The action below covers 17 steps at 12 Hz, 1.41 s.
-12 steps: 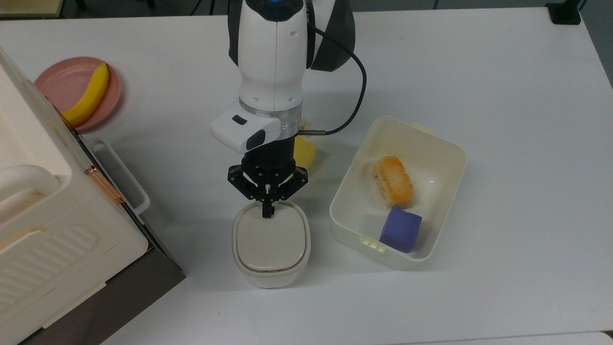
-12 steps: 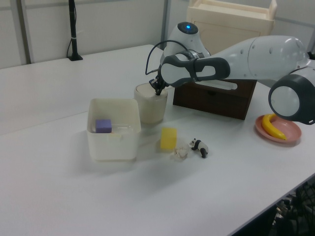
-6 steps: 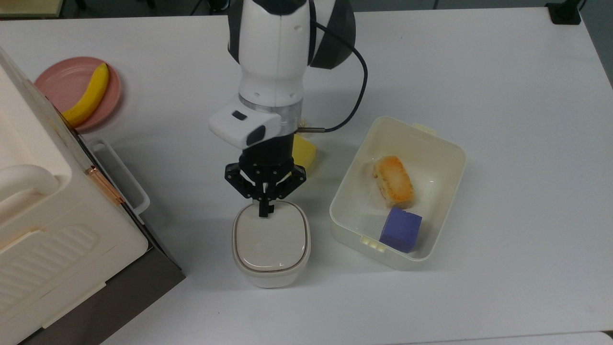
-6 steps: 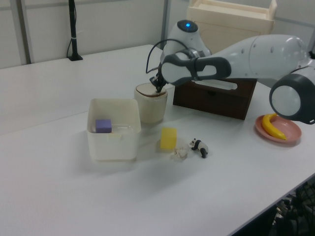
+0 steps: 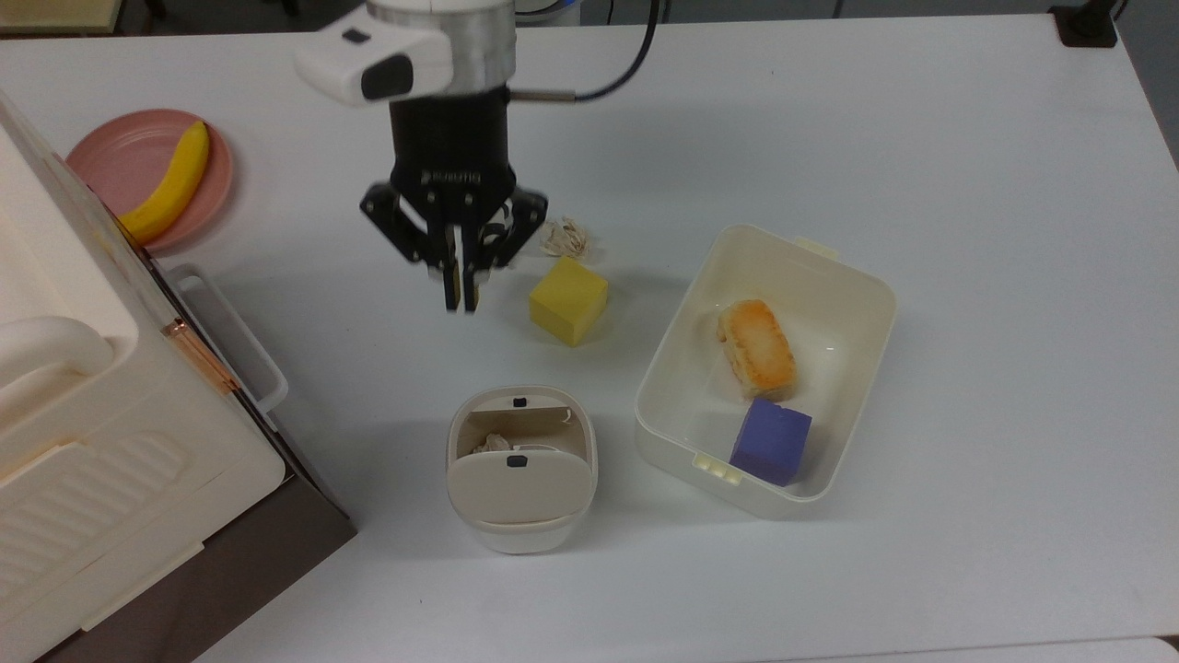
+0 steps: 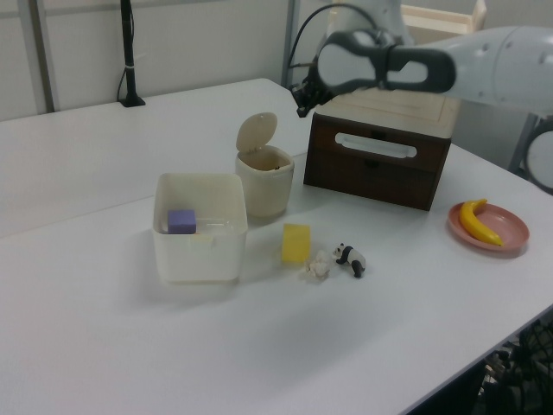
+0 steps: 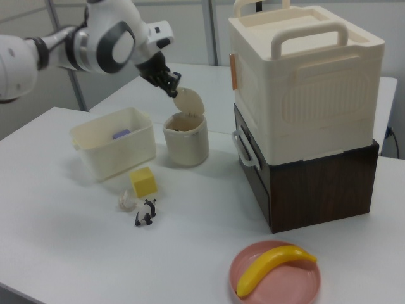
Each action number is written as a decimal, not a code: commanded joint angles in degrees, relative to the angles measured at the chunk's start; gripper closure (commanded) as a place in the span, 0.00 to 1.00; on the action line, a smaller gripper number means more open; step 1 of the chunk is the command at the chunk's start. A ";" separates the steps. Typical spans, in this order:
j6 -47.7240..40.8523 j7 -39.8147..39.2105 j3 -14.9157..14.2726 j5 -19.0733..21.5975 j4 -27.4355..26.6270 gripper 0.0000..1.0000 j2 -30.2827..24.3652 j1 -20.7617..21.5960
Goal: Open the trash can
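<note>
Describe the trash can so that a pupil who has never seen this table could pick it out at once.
Start at the big white ribbed box on the dark brown base. Beside it stand two cream containers: the larger lidless tub and the trash can. The trash can is the small rounded one nearer the box, with its flat beige lid flipped up.

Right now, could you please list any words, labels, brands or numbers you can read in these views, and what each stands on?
White lettering on the black body of the end effector, in the top view: too blurred to read.
No other text shows on the trash can, its lid or the other things.
</note>
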 commanded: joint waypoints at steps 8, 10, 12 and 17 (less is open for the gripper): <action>-33.13 -0.95 -0.07 0.24 -3.86 0.00 -15.03 -0.04; -34.36 -1.13 -0.78 1.12 -4.12 0.00 -15.74 -0.48; -34.54 -1.56 -1.48 2.00 -4.12 0.00 -15.74 -0.57; -34.89 -1.74 -1.48 3.68 -4.04 0.00 -15.66 -0.57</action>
